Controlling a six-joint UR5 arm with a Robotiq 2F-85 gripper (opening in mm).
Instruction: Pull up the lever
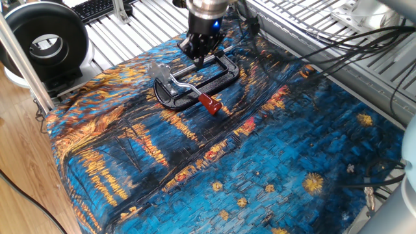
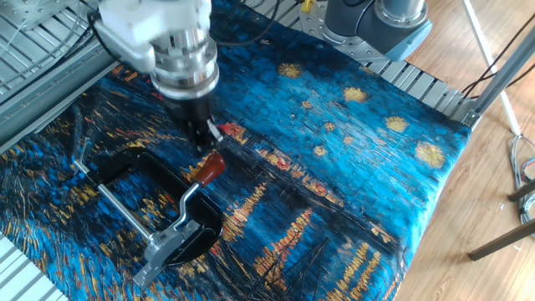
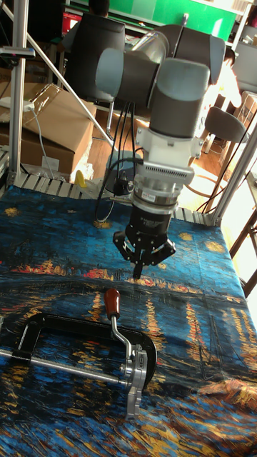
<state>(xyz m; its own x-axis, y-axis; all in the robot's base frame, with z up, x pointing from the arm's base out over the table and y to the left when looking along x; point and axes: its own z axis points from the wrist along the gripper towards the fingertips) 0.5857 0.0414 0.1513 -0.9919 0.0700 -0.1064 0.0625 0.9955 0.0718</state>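
The lever (image 3: 122, 334) is a thin curved silver arm with a red tip (image 3: 112, 300). It is hinged to a silver bracket (image 3: 135, 377) on a black clamp frame (image 3: 50, 319) that lies flat on the patterned cloth. It lies low across the clamp, also visible as the lever (image 1: 185, 86) and the lever (image 2: 190, 195). My gripper (image 3: 138, 271) points straight down with its fingers closed to a point and nothing between them. It hovers a short way beyond the red tip (image 2: 210, 165) without touching it. The same gripper (image 2: 204, 139) and gripper (image 1: 198, 57) show in both fixed views.
A blue and orange painted cloth (image 1: 260, 162) covers the table. The clamp's long screw rod (image 2: 117, 209) runs beside the lever. Cables (image 1: 325, 39) hang at the back, a black round device (image 1: 42, 42) stands off the cloth, and the arm's base (image 2: 384, 25) sits at the table's far edge.
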